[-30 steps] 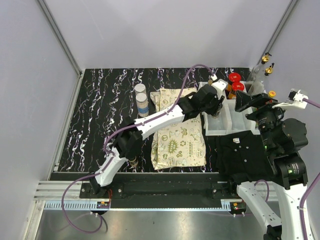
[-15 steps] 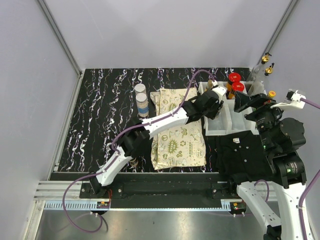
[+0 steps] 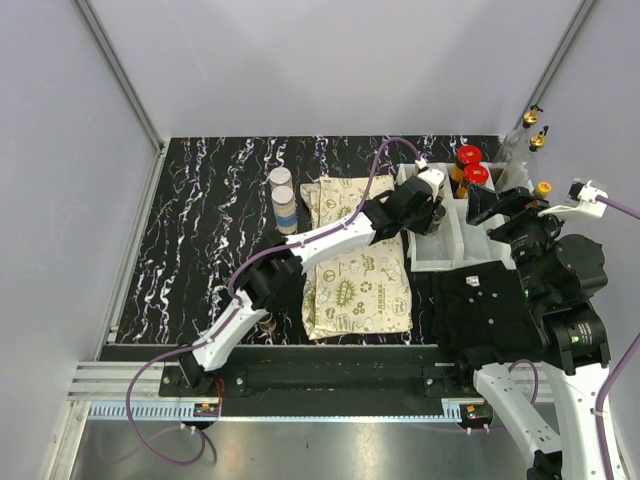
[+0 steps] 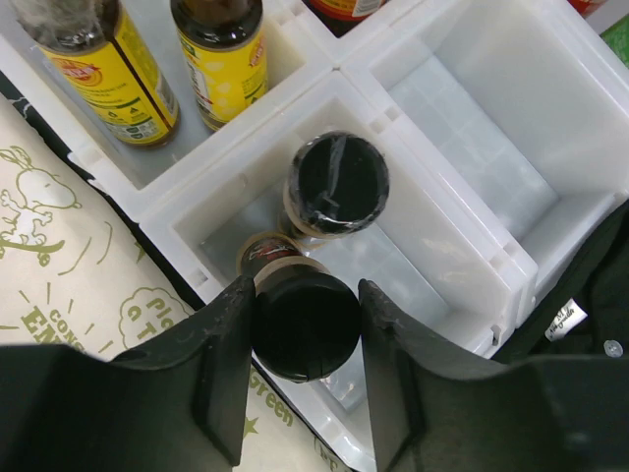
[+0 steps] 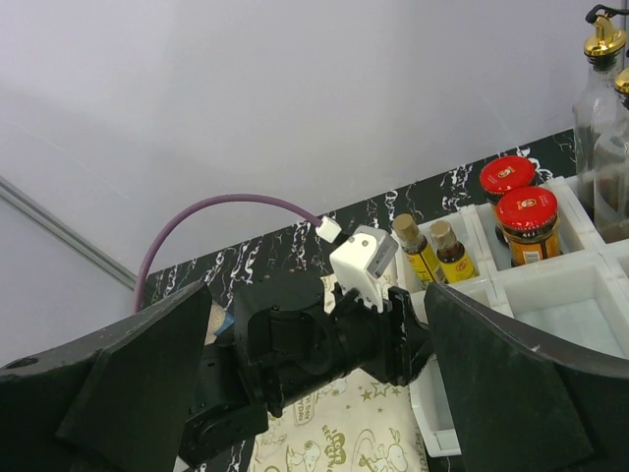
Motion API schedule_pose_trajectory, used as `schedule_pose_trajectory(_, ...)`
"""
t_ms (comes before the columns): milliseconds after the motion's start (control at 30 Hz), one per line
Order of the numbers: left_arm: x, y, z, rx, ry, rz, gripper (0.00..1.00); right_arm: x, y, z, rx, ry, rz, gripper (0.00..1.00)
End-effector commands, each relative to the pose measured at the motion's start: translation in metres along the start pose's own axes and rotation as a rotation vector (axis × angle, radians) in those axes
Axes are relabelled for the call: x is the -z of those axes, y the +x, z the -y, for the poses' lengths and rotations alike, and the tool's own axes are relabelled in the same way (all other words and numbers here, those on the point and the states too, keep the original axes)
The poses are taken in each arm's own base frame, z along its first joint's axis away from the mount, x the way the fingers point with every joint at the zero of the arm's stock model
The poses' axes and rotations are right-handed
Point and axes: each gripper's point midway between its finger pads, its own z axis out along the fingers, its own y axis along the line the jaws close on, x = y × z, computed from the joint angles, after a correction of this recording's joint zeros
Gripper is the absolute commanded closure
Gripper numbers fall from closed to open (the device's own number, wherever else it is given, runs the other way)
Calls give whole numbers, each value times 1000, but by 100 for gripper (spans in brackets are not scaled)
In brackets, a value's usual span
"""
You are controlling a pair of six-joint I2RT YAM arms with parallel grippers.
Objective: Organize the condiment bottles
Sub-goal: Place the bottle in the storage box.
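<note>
My left gripper [image 4: 305,300] is around the black cap of a dark bottle [image 4: 307,344] that stands in a white bin compartment [image 4: 447,251]. A second black-capped bottle [image 4: 336,182] stands just behind it in the same compartment. Two yellow-labelled bottles [image 4: 221,49] stand in the neighbouring compartment. In the top view the left gripper [image 3: 430,207] reaches over the bins [image 3: 440,255]. My right gripper [image 5: 314,324] is open and empty, raised at the right [image 3: 495,205]. Two red-capped jars [image 3: 472,165] stand in the back compartments.
Two clear white-capped bottles [image 3: 283,190] stand left of the cream patterned cloth [image 3: 360,285]. A small bottle [image 3: 266,322] stands by the left arm's elbow. Gold-capped tall bottles [image 3: 536,128] and a yellow-capped one [image 3: 545,187] stand at the far right. A black cloth [image 3: 480,305] lies in front of the bins.
My left gripper has shifted slightly over the bin, first towards me and then a little left. The right arm has hardly moved.
</note>
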Motion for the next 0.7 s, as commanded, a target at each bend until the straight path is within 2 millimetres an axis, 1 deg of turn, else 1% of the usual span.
schedule_pose_trajectory(0, 1, -31, -4, 31, 8, 79, 51, 0, -7, 1, 2, 8, 32, 0)
schedule_pose_trajectory(67, -1, -31, -7, 36, 5, 78, 45, -1, -6, 2, 4, 10, 30, 0)
schedule_pose_trajectory(300, -5, -31, -13, 45, 1, 79, 32, -2, -5, 1, 3, 6, 26, 0)
schedule_pose_trajectory(433, -1, -39, -16, 44, -3, 94, 25, -2, -3, 2, 4, 10, 21, 0)
schedule_pose_trajectory(467, 3, -45, -15, 39, -3, 103, 24, -2, -4, 2, 4, 9, 24, 0)
schedule_pose_trajectory(500, 6, -50, -16, 36, -4, 113, 21, -3, -3, 2, 4, 12, 21, 0)
schedule_pose_trajectory(533, 9, -51, -17, 31, -8, 112, 19, -4, -3, 2, 5, 13, 19, 0)
schedule_pose_trajectory(567, 17, -60, -16, 26, -9, 131, 17, -4, -3, 3, 5, 15, 20, 0)
schedule_pose_trajectory(600, 22, -64, -16, 22, -10, 139, 13, -5, -2, 4, 4, 20, 16, 0)
schedule_pose_trajectory(633, 25, -61, -18, 14, -16, 131, 11, -6, -1, 4, 5, 23, 14, 0)
schedule_pose_trajectory(667, 38, -76, -17, 15, -17, 161, 8, -7, -1, 5, 4, 26, 14, 0)
